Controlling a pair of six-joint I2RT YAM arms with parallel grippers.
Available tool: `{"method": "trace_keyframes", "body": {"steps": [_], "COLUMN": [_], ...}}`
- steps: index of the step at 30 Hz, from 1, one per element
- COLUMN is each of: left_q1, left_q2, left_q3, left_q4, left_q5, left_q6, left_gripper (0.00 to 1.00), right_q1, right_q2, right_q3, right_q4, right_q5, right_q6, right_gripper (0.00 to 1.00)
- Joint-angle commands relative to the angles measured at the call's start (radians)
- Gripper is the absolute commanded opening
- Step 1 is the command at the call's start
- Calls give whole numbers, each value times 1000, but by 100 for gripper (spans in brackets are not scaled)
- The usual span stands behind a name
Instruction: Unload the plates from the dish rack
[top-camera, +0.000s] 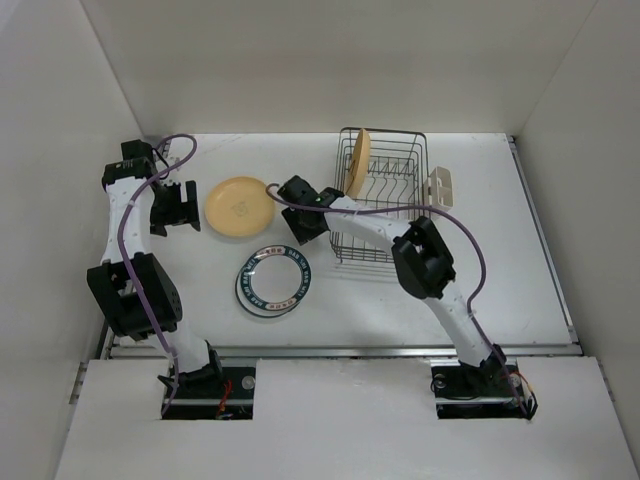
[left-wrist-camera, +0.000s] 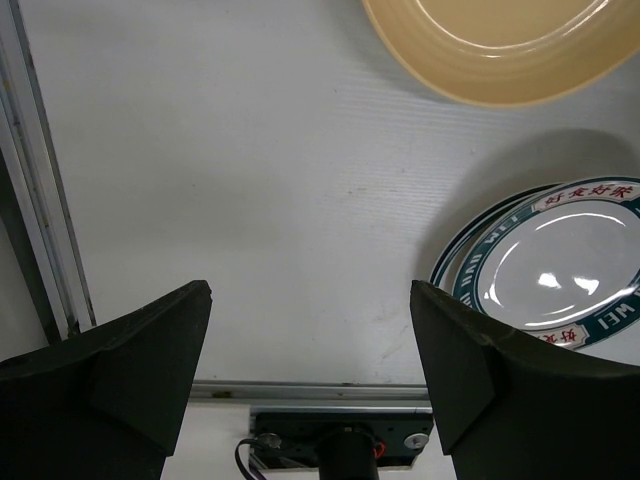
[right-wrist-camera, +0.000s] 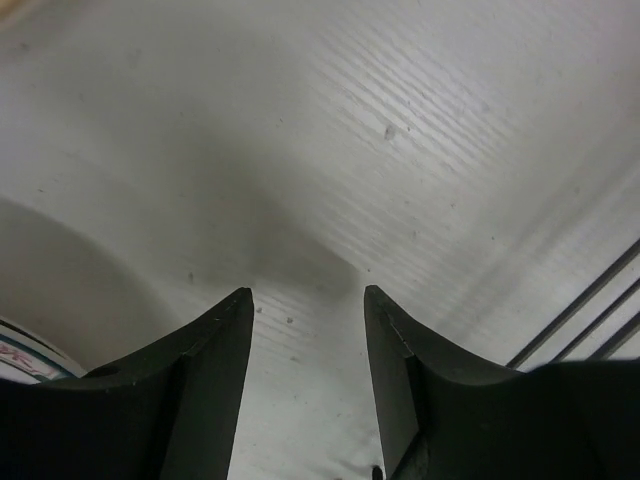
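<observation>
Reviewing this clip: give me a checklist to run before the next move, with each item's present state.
1. Dish rack emptied: not ok, one plate stands upright at its left end.
2. Right end effector free: ok, jaws apart, nothing between them.
3. Left end effector free: ok, jaws wide, empty.
4. Yellow plate lying flat outside the rack: ok.
5. Teal-rimmed plate settled: ok, resting on a lower plate.
6. Lower plate's pattern: cannot tell, mostly covered.

The dark dish rack (top-camera: 395, 170), orange-yellow plate (top-camera: 357, 162), cream plate (top-camera: 238, 207) and teal-rimmed white plate (top-camera: 273, 281) contrast with the white table (top-camera: 480, 260).
</observation>
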Motion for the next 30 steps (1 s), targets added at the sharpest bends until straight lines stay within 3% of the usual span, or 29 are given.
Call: {"method": "trace_keyframes", "body": {"steps": [1,8,17,26,30], "left_q1": [7,7,7,7,7], "left_q2": [-2,-2,-2,-22,-22], "left_q3": [37,37,37,27,37], "left_q4": [-20,-20,-20,-20,-20], "left_q5": [-8,-8,-8,-8,-8], "left_q6": [0,0,0,0,0], "left_gripper": [78,78,78,78,78], "right_q1": [35,103,130,118,98], "right_q2": [-74,-118,-118,-210,-274], "right_q3": [-2,-100,-110,-2,116], "right_q4": [-2,20,20,-29,-39], "right_q5": [115,226,235,489,574], "right_q6": [28,28,18,48,57], "right_gripper": [54,54,54,54,78]}}
